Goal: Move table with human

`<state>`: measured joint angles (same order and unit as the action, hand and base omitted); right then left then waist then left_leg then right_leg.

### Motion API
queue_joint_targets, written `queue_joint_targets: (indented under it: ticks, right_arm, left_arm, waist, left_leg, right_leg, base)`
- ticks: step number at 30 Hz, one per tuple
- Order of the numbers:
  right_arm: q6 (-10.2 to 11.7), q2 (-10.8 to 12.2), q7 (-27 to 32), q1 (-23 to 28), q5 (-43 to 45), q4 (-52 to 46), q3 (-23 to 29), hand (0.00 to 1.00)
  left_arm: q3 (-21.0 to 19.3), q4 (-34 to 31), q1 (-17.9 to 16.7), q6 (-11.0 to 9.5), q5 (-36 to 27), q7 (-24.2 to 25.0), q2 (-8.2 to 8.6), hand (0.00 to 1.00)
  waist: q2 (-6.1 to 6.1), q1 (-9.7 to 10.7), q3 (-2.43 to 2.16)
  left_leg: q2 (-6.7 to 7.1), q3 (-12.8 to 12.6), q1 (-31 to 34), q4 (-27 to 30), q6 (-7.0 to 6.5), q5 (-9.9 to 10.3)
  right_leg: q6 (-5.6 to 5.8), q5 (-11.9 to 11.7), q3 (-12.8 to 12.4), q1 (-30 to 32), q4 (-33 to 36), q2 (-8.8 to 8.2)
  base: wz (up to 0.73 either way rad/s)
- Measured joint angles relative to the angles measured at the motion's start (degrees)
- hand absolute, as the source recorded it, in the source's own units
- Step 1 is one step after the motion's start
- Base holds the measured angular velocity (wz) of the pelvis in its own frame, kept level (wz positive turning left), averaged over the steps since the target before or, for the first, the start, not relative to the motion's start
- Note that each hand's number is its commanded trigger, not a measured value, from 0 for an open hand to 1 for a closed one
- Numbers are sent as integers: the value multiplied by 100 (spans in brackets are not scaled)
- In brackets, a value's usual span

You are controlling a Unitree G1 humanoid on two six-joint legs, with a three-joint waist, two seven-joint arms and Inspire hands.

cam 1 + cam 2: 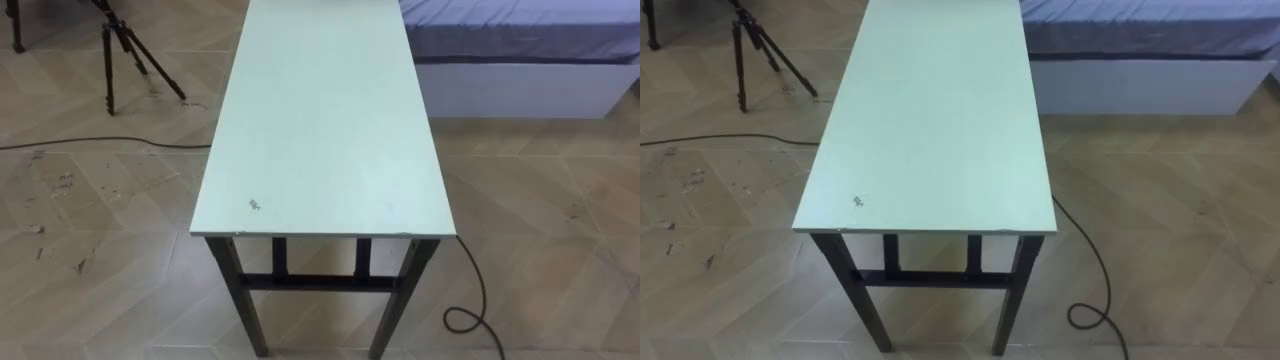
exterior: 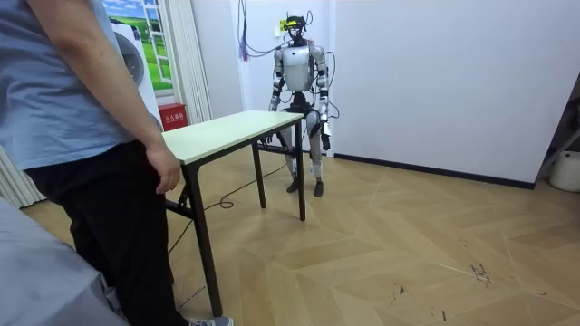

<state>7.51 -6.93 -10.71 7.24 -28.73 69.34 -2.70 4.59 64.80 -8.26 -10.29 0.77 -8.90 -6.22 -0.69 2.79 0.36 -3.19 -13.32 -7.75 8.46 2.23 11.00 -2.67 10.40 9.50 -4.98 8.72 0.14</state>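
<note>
Pale green rectangular worktop (image 1: 320, 120) on black legs, person (image 2: 82, 136) at one end.
Robot at the worktop's other end; left hand (image 2: 325, 136) hangs beside the worktop, grip cannot be told.

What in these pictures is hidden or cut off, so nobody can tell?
- Table: its far end runs off the top edge of the eye views.
- Tripod: its head is cut off by the top edge, so what it carries is unknown.
- Bed: the rest lies beyond the top and right edges.
- Person: the room view's top edge cuts off the head, and the body hides one arm.
</note>
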Motion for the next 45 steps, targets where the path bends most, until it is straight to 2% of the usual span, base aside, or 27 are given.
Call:
queue_joint_targets:
  ticks: [5, 11, 16, 21, 24, 28, 32, 35, 37, 39, 42, 45]
  right_arm:
    - [-13, 0, -53, 18, 31, 54, -42, 0]
    - [-246, 0, -220, 21, -22, 168, -48, 0]
    - [-403, -3, -481, -24, -26, 241, 115, 0]
    - [-649, -8, -810, -54, -314, 244, 243, 0]
    - [-744, -45, -934, -48, -551, 201, 227, 0]
    - [-856, -104, -1145, -22, -709, -73, 178, 0]
    - [-959, -168, -1327, 66, -882, -544, 168, 0]
    - [-1104, -160, -1349, 222, -989, -1086, 168, 0]
    - [-1136, -160, -1335, 366, -1252, -1531, 77, 0]
    - [-1139, -150, -1326, 668, -2114, -2232, -165, 0]
    - [-1241, -128, -1340, 857, -2969, -2855, -447, 0]
    - [-1260, -111, -1334, 955, -3447, -3422, -747, 0]
  left_arm:
    - [1, 7, -2, 45, -25, 164, 8, 0]
    - [-2, 111, 9, 216, -413, 595, 21, 0]
    - [-177, 287, -6, 342, -1196, 1065, 21, 0]
    - [-279, 283, -23, 617, -1911, 1504, -6, 0]
    - [-268, 261, -24, 734, -2183, 1722, -27, 0]
    - [-200, 148, -20, 907, -3033, 2135, -114, 0]
    - [-101, -163, -20, 1009, -4031, 2350, -177, 0]
    - [13, -617, -104, 1156, -4457, 2447, -186, 0]
    - [281, -1102, -266, 1201, -4910, 2565, -225, 0]
    - [735, -1597, -382, 1251, -5538, 2701, -237, 0]
    - [1085, -2241, -536, 1370, -5932, 2820, -249, 0]
    - [1330, -2798, -524, 1418, -6555, 2831, -217, 0]
  waist:
    - [-11, -6, 4]
    - [-4, -15, 0]
    - [9, -7, -5]
    - [11, -10, -9]
    - [31, -37, -12]
    - [53, -89, -20]
    - [110, -129, -24]
    - [160, -139, -40]
    - [202, -143, -50]
    - [228, -135, -47]
    - [237, -62, -47]
    - [227, -8, -17]
  left_leg:
    - [3, 33, 15, -8, 0, 0]
    - [4, 76, 30, -7, 0, 1]
    - [3, 91, 32, -5, 0, 1]
    - [4, 98, 97, 27, -1, 2]
    - [1, 103, 118, 36, -1, 2]
    - [-1, 94, 131, 95, -1, 2]
    - [3, 94, 155, 102, -1, 2]
    - [3, 94, 156, 113, -2, 2]
    - [3, 87, 166, 111, -2, 2]
    - [4, 95, 190, 108, -2, 2]
    - [1, 103, 220, 109, -2, 2]
    - [0, 123, 226, 108, -2, 2]
  right_leg:
    - [2, 1, -10, 9, -13, -2]
    - [2, 2, 11, 13, -7, -3]
    - [2, 2, 21, 15, -3, -5]
    - [4, 3, 95, 27, -7, -17]
    - [3, 3, 104, 45, -6, -14]
    - [0, 1, 138, 40, 5, -23]
    - [0, 1, 159, 42, 4, -33]
    - [0, 1, 167, 49, 20, -35]
    - [0, 1, 162, 66, 25, -35]
    - [1, 2, 161, 75, 25, -34]
    - [1, 1, 165, 105, 28, -34]
    - [-1, 3, 153, 116, 51, -29]
  base:
    - [0]
    - [1]
    - [1]
    - [8]
    - [1]
    - [0]
    - [3]
    - [0]
    - [0]
    - [2]
    - [0]
    - [2]
